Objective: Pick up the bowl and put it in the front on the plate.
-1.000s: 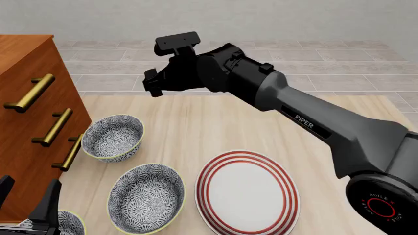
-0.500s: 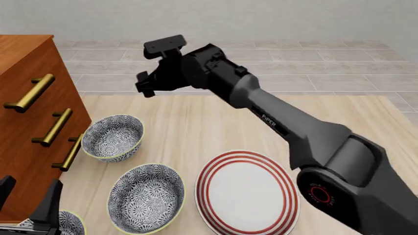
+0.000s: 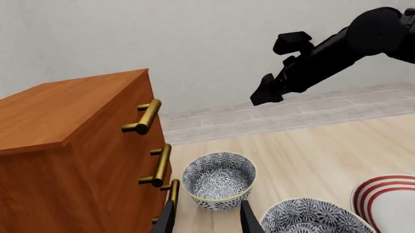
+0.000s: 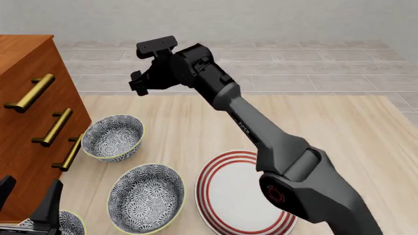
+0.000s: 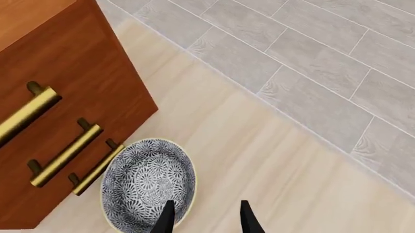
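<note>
Wooden table (image 4: 196,122) with three floral bowls, plate (image 4: 245,196) and brown dresser (image 4: 29,112) at the side.
Bowl (image 4: 113,137) is seen just beside the dresser's lowest handle, beyond the middle bowl (image 4: 146,198); the plate lies farther from the dresser than that one. Right gripper (image 4: 140,84) is held high above the bowl, fingers (image 5: 165,218) spread, nothing pinched. Left gripper (image 3: 206,219) is spread, empty, near the dresser base.
</note>
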### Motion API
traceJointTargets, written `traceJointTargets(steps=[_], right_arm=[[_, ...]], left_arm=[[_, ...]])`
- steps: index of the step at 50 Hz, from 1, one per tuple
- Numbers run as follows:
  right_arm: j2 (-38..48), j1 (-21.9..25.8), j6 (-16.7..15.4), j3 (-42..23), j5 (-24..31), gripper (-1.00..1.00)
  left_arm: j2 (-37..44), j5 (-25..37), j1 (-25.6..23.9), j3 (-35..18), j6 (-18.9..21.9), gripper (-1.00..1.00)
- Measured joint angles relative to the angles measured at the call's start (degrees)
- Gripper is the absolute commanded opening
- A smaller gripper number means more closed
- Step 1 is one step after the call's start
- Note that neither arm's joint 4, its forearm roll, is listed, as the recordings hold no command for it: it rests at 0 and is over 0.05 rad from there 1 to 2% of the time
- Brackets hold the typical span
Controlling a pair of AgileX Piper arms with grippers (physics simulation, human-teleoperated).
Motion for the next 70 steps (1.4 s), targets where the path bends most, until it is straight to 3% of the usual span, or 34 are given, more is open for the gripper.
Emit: traceJointTargets(steps=[19, 70], right_arm=[[5.54, 0.42, 0.45, -5.6, 1.67, 1.0], [11.8, 2.44, -1.12, -6.83, 1.03, 1.0]], left_arm=[[0.0, -0.17, 0.01, 0.0, -0.04, 1.0], [0.0, -0.04, -0.11, 0.0, 0.18, 1.0]])
